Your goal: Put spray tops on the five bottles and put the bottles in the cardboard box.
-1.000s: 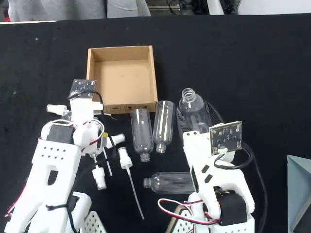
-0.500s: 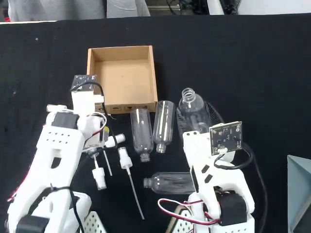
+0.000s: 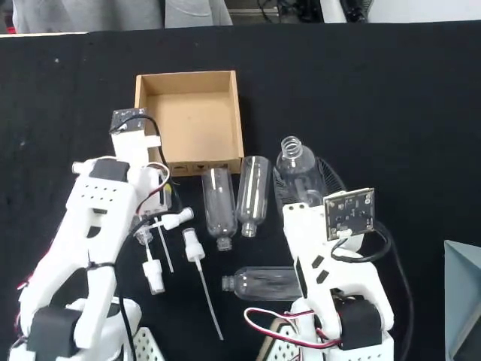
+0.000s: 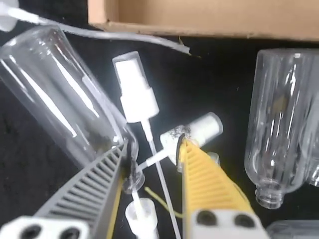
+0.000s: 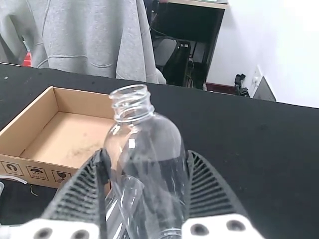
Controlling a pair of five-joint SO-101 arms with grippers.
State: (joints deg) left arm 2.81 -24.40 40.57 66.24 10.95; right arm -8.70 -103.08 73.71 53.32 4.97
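The cardboard box [image 3: 192,120] sits open and empty at the back left. My right gripper [image 3: 301,183] is shut on a clear bottle [image 5: 144,164] held upright, its open neck up, beside the box [image 5: 60,132]. Two bottles [image 3: 219,199] [image 3: 252,192] lie side by side in front of the box, and a third [image 3: 263,282] lies nearer the arm bases. My left gripper [image 4: 153,152] is open, low over loose white spray tops [image 4: 192,134] [image 4: 134,89]; one top's thin tube runs between its fingers. Another bottle [image 4: 60,99] lies beside the grey finger [image 4: 99,191].
More spray tops [image 3: 194,247] [image 3: 154,277] and a long tube [image 3: 209,297] lie on the black table between the arms. A grey-blue object [image 3: 462,293] stands at the right edge. The box's front wall [image 4: 209,17] is just beyond the tops.
The left arm has swung forward and dropped, bringing its gripper down over the spray tops. The right arm and its bottle have stayed still.
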